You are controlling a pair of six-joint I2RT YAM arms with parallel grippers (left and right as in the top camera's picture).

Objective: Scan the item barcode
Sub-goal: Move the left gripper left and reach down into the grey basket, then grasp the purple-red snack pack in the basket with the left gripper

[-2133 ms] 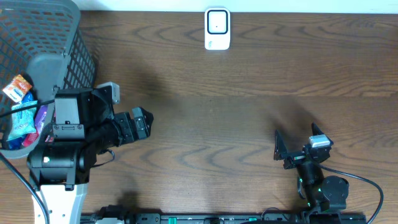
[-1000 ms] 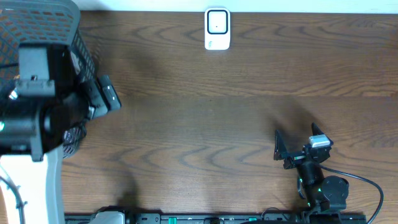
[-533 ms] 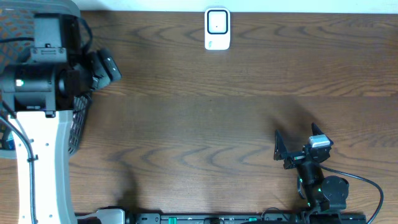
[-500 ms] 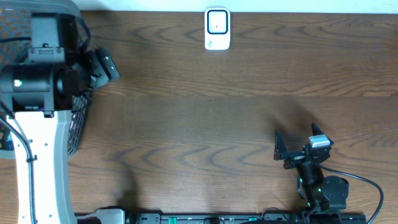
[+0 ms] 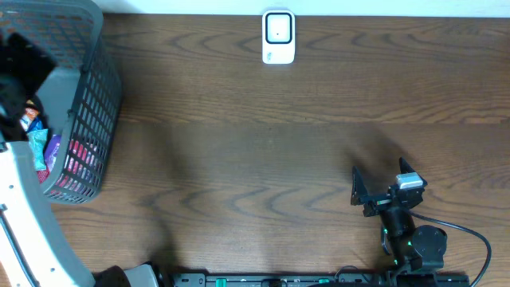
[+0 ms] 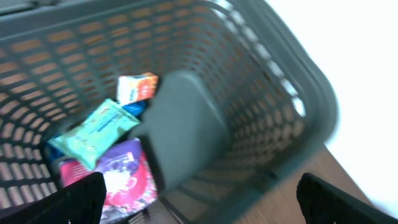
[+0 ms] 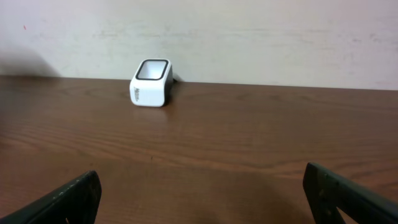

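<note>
Grey basket [image 5: 92, 104] is holding the packets [image 6: 102, 127], so the left gripper [image 6: 199, 208] is hovering above, jaws wide and empty; the right gripper [image 7: 202, 199], likewise released, is facing the scanner [image 7: 150, 83].

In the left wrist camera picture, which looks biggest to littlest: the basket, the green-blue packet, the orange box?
1. Basket, biggest by far.
2. Green-blue packet.
3. Orange box, littlest, though it may lie farther from the camera, so its real size is unsure.
</note>
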